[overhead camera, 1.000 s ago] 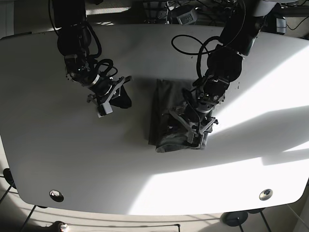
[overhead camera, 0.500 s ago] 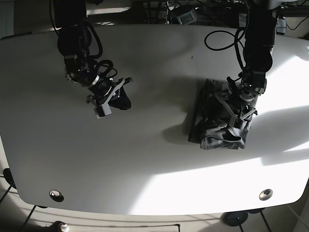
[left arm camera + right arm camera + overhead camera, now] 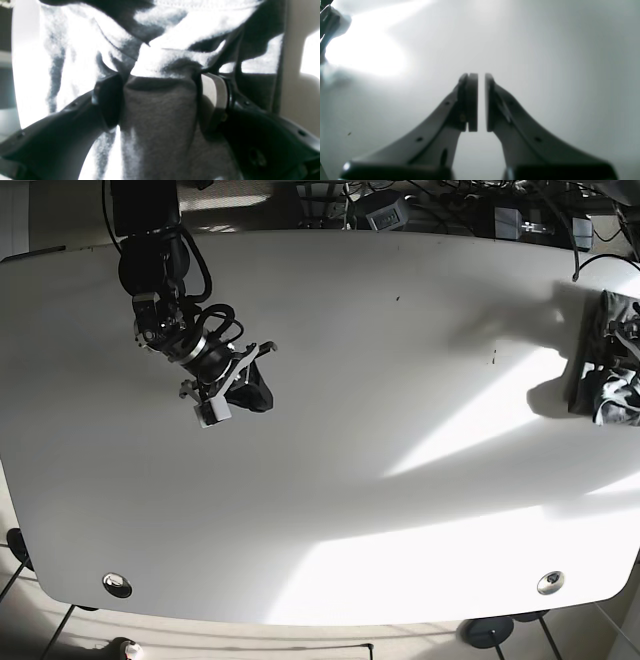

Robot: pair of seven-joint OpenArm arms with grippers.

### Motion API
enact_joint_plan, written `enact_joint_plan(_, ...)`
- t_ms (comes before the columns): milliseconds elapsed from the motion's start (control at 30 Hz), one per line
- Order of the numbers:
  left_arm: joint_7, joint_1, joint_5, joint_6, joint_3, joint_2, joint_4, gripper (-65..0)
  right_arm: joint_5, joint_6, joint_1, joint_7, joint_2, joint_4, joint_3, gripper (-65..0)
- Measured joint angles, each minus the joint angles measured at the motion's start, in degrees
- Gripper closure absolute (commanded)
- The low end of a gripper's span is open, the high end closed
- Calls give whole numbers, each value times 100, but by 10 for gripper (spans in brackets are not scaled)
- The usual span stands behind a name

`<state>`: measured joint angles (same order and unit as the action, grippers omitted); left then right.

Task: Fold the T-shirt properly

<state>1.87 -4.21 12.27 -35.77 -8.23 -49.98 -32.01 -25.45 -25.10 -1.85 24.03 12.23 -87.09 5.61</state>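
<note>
The dark grey T-shirt (image 3: 604, 358) is a folded bundle at the far right edge of the white table (image 3: 330, 500), partly cut off by the frame. In the left wrist view my left gripper (image 3: 160, 100) is part open around a thick fold of the T-shirt (image 3: 160, 125), with cloth bunched between both fingers (image 3: 212, 97). In the base view that gripper is partly visible on top of the cloth, cut off by the frame edge. My right gripper (image 3: 240, 380) hovers over the table's left part, far from the shirt. In the right wrist view it (image 3: 481, 100) is shut to a thin gap with nothing in it.
Cables and equipment (image 3: 380, 210) lie along the table's back edge. Two round metal caps (image 3: 117, 585) (image 3: 549, 582) sit near the front corners. A bright sunlit patch crosses the table's right and front.
My left arm has carried the folded T-shirt from the middle of the table to its far right edge. My right arm has stayed almost still.
</note>
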Motion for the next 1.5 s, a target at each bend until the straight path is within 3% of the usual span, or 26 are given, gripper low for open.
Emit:
enact_joint_plan(100,31,55,-175,31,13,-249,90,-426,17,-2,-20,20,-4,-68,2,-43)
enact_joint_plan(200,31,57,-175,-409,-4,-376,-153,-426,22,0,-79,-13,0,-144,0,-43)
enact_joint_plan(333,-4,382,531,-420,-385,-378,-1292,-426,22,0,-199,-26,7,-146,7,-43)
enact_joint_plan(433,136,835,586,-415,-374,-262,-2105,-426,48,-4,-352,-22,61,-299,4,-43)
enact_joint_plan(500,129,1005,627,-398,-382,109,-2726,-426,407,83,-501,-24,50,-529,-31,-43)
enact_joint_plan(567,129,1045,656,-479,-350,651,-3401,-426,1134,315,-758,-105,-87,-844,-254,-43)
enact_joint_plan(600,168,1084,688,-348,-352,846,-3644,-426,1414,323,-868,-216,-153,-929,-330,-43)
enact_joint_plan(667,472,1241,662,221,-352,1259,-4234,-426,1928,302,-1185,-796,-352,-1040,-455,-43)
enact_joint_plan(767,455,1419,669,925,-352,1873,-4756,-428,2315,267,-1617,-1453,-492,-1036,-621,-43)
enact_joint_plan(833,450,1451,623,1067,-350,2319,-4944,-428,2376,271,-1875,-1858,-509,-1036,-828,-43)
enact_joint_plan(967,428,1495,-391,1580,-487,3438,-5180,-428,2376,299,-2326,-2356,-538,-1036,-1250,-43)
enact_joint_plan(1100,-334,2015,-942,1582,-573,4330,-5366,-428,2376,313,-2846,-2824,-553,-1036,-1690,-43)
enact_joint_plan(1300,-1801,3307,-1386,1679,-321,4935,-5379,-426,2374,267,-3842,-3453,-566,-1036,-1692,-43)
enact_joint_plan(1500,-1952,5023,-1390,2583,435,5012,-6551,-426,2371,304,-4618,-3941,-568,-988,-1687,-41)
